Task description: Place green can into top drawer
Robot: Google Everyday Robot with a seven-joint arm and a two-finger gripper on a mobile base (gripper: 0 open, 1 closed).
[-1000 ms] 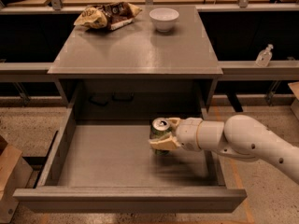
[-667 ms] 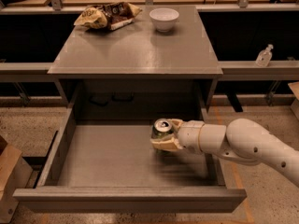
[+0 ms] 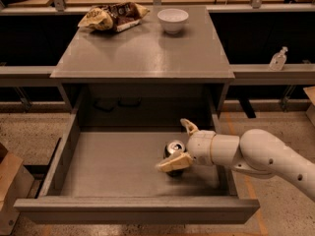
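The green can [image 3: 174, 148] stands upright on the floor of the open top drawer [image 3: 113, 166], right of the middle, its silver top showing. My gripper [image 3: 172, 144] reaches in from the right, low inside the drawer. Its fingers are spread: the far finger [image 3: 188, 127] stands clear of the can, and the near finger [image 3: 173, 162] lies across the can's front side. My white arm [image 3: 261, 156] passes over the drawer's right wall.
On the grey tabletop [image 3: 142, 53] above the drawer sit a white bowl [image 3: 173, 19] and a crumpled snack bag [image 3: 112, 16] at the back. A small clear bottle [image 3: 278, 59] stands on a ledge at right. A cardboard box [image 3: 10, 186] sits on the floor at left.
The can has come down onto the drawer floor, and my fingers have spread apart from it; earlier they were closed on it.
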